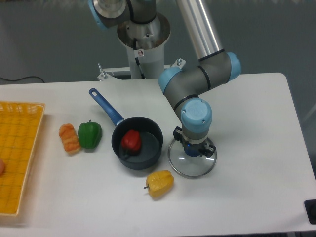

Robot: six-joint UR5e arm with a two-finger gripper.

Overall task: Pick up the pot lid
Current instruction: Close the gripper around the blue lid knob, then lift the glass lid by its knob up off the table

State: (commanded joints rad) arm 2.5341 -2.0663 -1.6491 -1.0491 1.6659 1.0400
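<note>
A round glass pot lid [192, 163] with a metal rim lies flat on the white table, just right of the dark pot [137, 143]. My gripper [194, 150] points straight down over the lid's centre, at its knob. The wrist hides the knob, so I cannot tell whether the fingers are closed on it. The pot has a blue handle [105, 106] and holds a red pepper [131, 140].
A yellow pepper [159, 183] lies in front of the pot, close to the lid's left edge. A green pepper [89, 134] and an orange vegetable [69, 138] sit left of the pot. A yellow basket [19, 153] stands at the far left.
</note>
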